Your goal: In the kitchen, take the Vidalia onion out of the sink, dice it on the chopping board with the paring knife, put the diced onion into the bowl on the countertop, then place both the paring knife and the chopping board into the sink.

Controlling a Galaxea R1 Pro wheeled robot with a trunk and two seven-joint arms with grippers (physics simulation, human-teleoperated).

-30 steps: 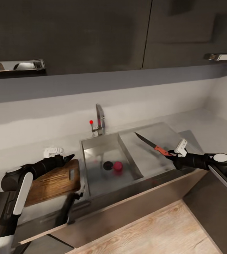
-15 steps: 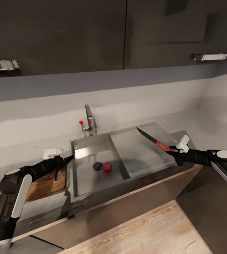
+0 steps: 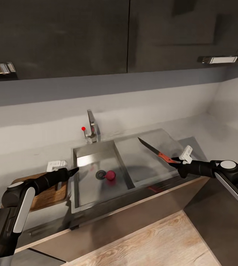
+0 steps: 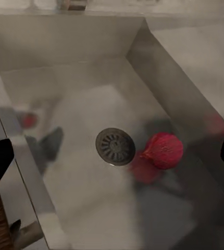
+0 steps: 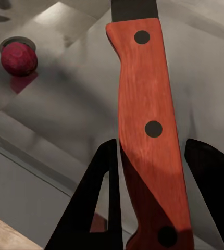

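The pinkish-red Vidalia onion [image 3: 110, 174] [image 4: 164, 150] [image 5: 19, 59] lies on the bottom of the steel sink [image 3: 82, 192], beside the round drain [image 3: 101, 174]. My left gripper [image 3: 74, 170] [image 4: 113, 159] hangs open just over the sink's left rim, pointed down at the drain and onion, well above them. Behind it the brown chopping board [image 3: 47, 192] lies on the countertop [image 3: 26, 157], partly under my left arm. Above the drainboard [image 3: 148, 159], my right gripper [image 3: 178, 163] [image 5: 156, 208] is shut on the reddish handle of the paring knife [image 3: 159, 154] [image 5: 143, 125]. The bowl is out of view.
A chrome faucet [image 3: 92, 127] with a red-tipped lever [image 3: 83, 128] stands behind the basin. Dark wall cabinets [image 3: 126, 37] hang above. The counter's front edge [image 3: 141, 201] drops to a wooden floor [image 3: 152, 244]. Countertop continues to the right corner [image 3: 215, 127].
The camera has swung, shifting the whole scene leftward. My left gripper has reached from above the board past the sink's left rim. The right gripper still holds the knife above the drainboard.
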